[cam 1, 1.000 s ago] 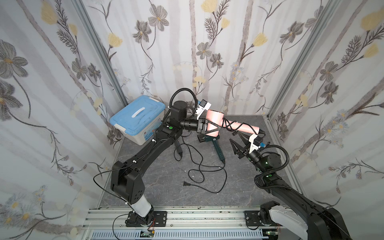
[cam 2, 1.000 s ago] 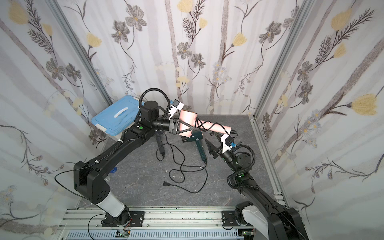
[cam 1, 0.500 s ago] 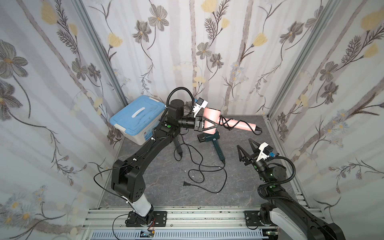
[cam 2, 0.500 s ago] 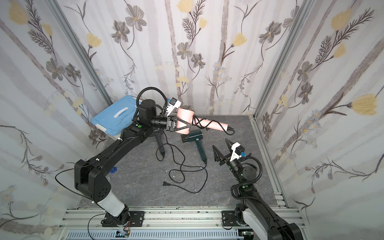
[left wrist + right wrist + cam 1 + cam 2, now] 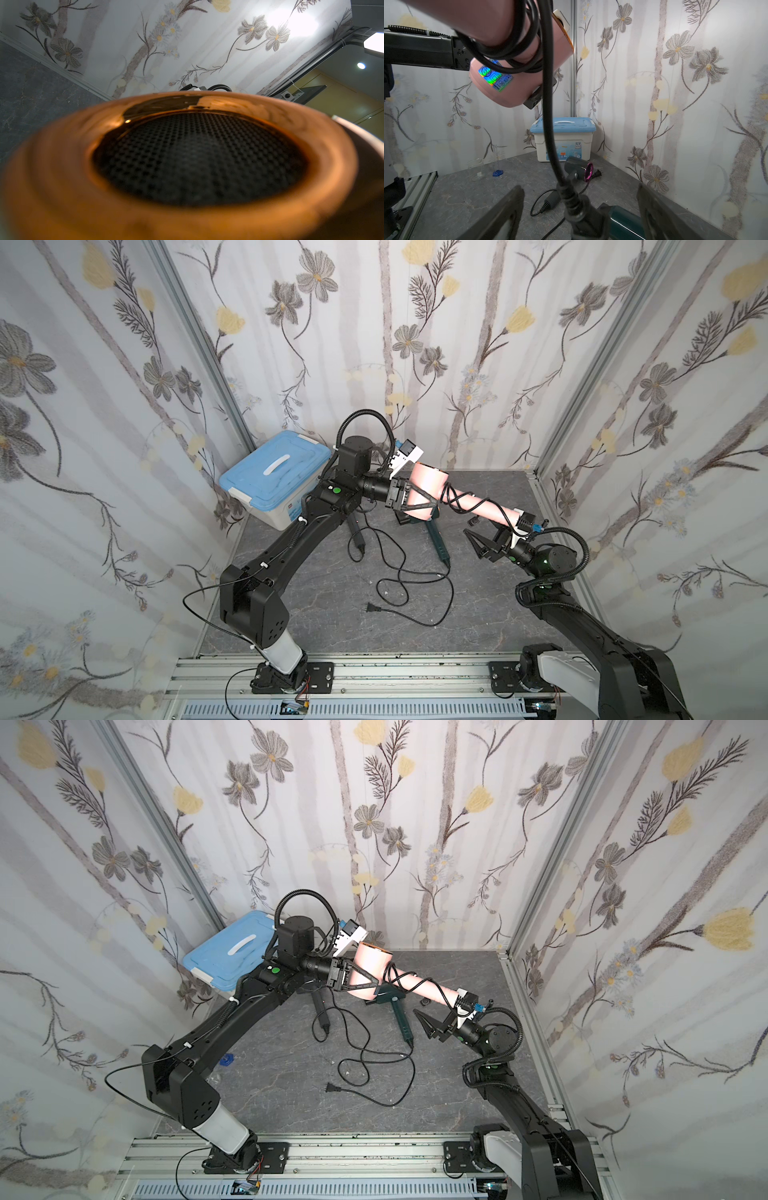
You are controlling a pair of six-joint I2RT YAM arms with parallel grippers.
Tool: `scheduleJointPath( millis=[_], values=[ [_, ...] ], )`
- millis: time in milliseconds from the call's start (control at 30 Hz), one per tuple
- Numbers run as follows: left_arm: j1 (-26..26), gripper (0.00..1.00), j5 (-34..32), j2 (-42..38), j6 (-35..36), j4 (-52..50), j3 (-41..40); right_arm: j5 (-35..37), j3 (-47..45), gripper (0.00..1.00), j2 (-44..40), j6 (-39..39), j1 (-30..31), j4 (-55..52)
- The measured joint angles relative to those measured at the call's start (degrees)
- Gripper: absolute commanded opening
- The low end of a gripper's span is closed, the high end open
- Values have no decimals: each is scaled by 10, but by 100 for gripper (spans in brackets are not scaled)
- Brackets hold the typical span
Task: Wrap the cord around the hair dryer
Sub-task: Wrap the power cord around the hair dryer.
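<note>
Flowered wallpaper (image 5: 374, 344) closed in a grey stone-look table (image 5: 332, 614). Above its far middle the pink hair dryer (image 5: 432, 481) hung tilted, its barrel clamped in the left gripper (image 5: 422, 493) and its black cord (image 5: 453, 499) looped around the handle. The right gripper (image 5: 487, 540) sat under the handle end, fingers apart, gripping nothing. Three dryers in all, counting a green dryer (image 5: 438, 539) and a black dryer (image 5: 577, 169); one blue-lidded box (image 5: 274, 477).

Noted: the hair dryer (image 5: 434, 481) is smooth pink plastic with a satin sheen. Its rear rim (image 5: 207, 220) is glossy, copper-toned and mirror-like, and the grille (image 5: 197, 160) is matt black mesh. The sticker (image 5: 496, 79) is holographic foil. The cord (image 5: 548, 104) has a smooth black rubbery sheath. The table (image 5: 332, 614) is matt grey and stone-veined. The box lid (image 5: 249, 485) is smooth blue plastic.
</note>
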Motion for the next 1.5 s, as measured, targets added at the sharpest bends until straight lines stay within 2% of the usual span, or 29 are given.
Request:
scheduleJointPath(
  millis=[233, 300, 433, 700, 867, 1067, 1367, 1500],
  values=[
    [-7, 0, 5, 10, 24, -35, 15, -31, 17, 60, 31, -3, 14, -11],
    [-8, 0, 6, 11, 26, -37, 18, -37, 15, 47, 38, -2, 19, -13],
    [-8, 0, 6, 12, 28, -38, 20, -37, 4, 32, 40, 12, 23, -8],
    [-2, 0, -8, 13, 15, -10, 8, -10, -37, 13, 3, 32, 23, 8],
    [6, 0, -23, 17, -34, 50, -14, 9, -50, 1, -21, 43, 23, 7],
    [17, 0, -49, 16, -90, 132, -50, 47, -73, 0, -47, 61, 25, 7],
    [7, 0, -122, 30, -205, 281, -128, 164, -107, 0, -77, 87, 64, -1],
    [3, 0, -170, 28, -204, 278, -142, 215, -97, 0, -94, 83, 85, -48]
  ],
)
